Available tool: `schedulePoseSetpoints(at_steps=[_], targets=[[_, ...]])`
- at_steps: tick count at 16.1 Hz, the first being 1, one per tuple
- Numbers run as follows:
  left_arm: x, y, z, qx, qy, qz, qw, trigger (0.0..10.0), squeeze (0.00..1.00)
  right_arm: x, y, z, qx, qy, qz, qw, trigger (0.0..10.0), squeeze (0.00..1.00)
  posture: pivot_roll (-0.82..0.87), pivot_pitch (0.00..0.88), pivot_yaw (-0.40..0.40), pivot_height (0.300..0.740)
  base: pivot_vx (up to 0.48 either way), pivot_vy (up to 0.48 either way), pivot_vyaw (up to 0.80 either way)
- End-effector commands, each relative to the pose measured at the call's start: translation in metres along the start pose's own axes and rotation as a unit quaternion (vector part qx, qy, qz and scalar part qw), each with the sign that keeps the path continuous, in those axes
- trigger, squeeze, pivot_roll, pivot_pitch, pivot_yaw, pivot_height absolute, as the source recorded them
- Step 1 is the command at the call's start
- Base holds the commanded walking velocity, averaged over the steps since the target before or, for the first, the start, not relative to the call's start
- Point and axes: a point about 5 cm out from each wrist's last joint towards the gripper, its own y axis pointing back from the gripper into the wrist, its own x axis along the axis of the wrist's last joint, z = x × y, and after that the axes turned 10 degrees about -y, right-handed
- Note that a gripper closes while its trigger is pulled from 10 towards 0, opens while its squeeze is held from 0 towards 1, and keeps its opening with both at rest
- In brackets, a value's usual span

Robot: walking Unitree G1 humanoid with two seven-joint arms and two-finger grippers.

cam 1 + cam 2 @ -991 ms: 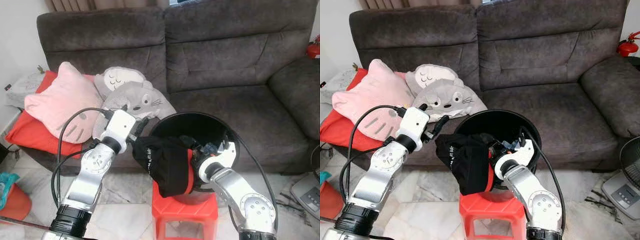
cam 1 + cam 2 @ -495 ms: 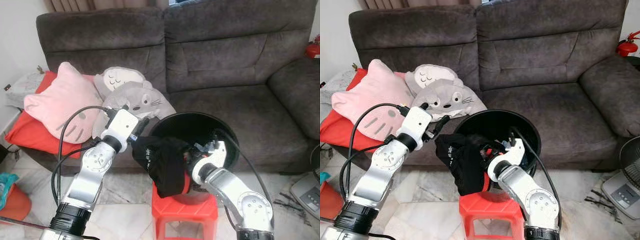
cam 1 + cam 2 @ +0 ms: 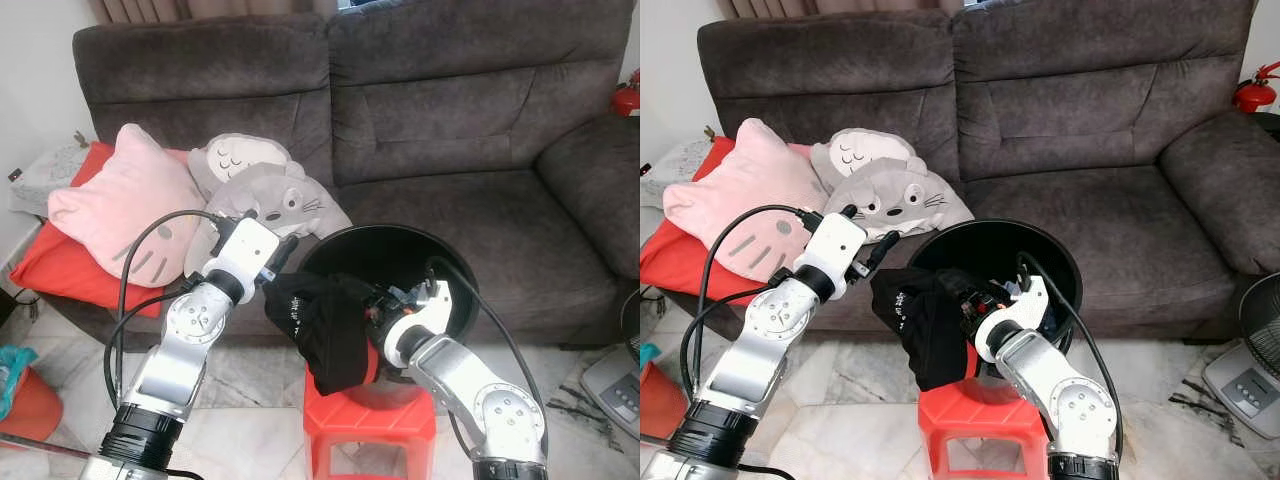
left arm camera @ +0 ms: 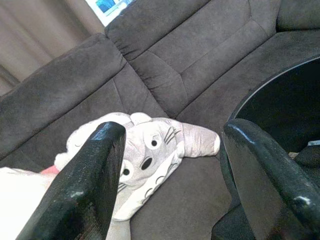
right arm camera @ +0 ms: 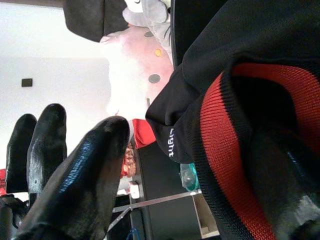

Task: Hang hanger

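Fingers of the right gripper (image 5: 165, 165) stand apart around the red-trimmed edge of the black garment (image 3: 325, 325); wrist view shows one finger on each side of the hem, but contact with the cloth cannot be confirmed, so this reads as an unclosed pinch. Fingers of the left gripper (image 4: 175, 175) are spread wide with nothing between them, poised at the near-left rim of the black basket (image 3: 455, 275), just beside the garment's upper fold.

Task status (judgement): early. No hanger can be made out anywhere; if one is present it is hidden inside the basket or under the cloth. A metal rail is visible in the right wrist view, but no hook. The garment is draped over the basket's front rim, hanging down toward the red stool (image 3: 365, 425), neither lifted clear nor on a hanger. Remaining: secure the garment, find or expose the hanger, carry it to a hanging place. All of this is still to do.

Surface: basket sits on top of the red stool, which stands on a pale marble-patterned floor (image 3: 245, 375). A cable runs from each wrist.

Room, going back: dark grey sofa (image 3: 450, 130) directly behind the basket. On its left seat, a grey cat-like plush cushion (image 3: 270, 195) leans against a pink cat-face cushion (image 3: 125, 205), which rests on a red cushion (image 3: 45, 260). Curtain hem above the backrest. Red object at far right edge, possibly an extinguisher.
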Motion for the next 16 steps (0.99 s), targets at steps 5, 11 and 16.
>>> schedulePoseSetpoints(at_steps=[5, 11, 16], targets=[[0.0, -0.001, -0.001, -0.005, -0.012, -0.003, 1.0, 10.0, 0.0, -0.039, -0.011, 0.002, 0.01, -0.043, -0.042, 0.998, 0.0, 0.0, -0.05, 0.0, 0.132, 0.74, 0.0, 0.0, 0.0], [0.0, -0.002, 0.002, -0.003, -0.007, -0.005, 1.0, 10.0, 0.0, -0.033, -0.011, -0.006, 0.024, -0.022, -0.028, 0.999, 0.0, 0.0, -0.05, 0.0, 0.129, 0.74, 0.0, 0.0, 0.0], [-0.003, -0.002, 0.001, 0.009, 0.001, -0.012, 1.0, 10.0, 0.0, -0.022, -0.016, -0.028, 0.048, 0.082, 0.007, 0.995, 0.0, 0.0, -0.06, 0.0, 0.122, 0.74, 0.0, 0.0, 0.0]])
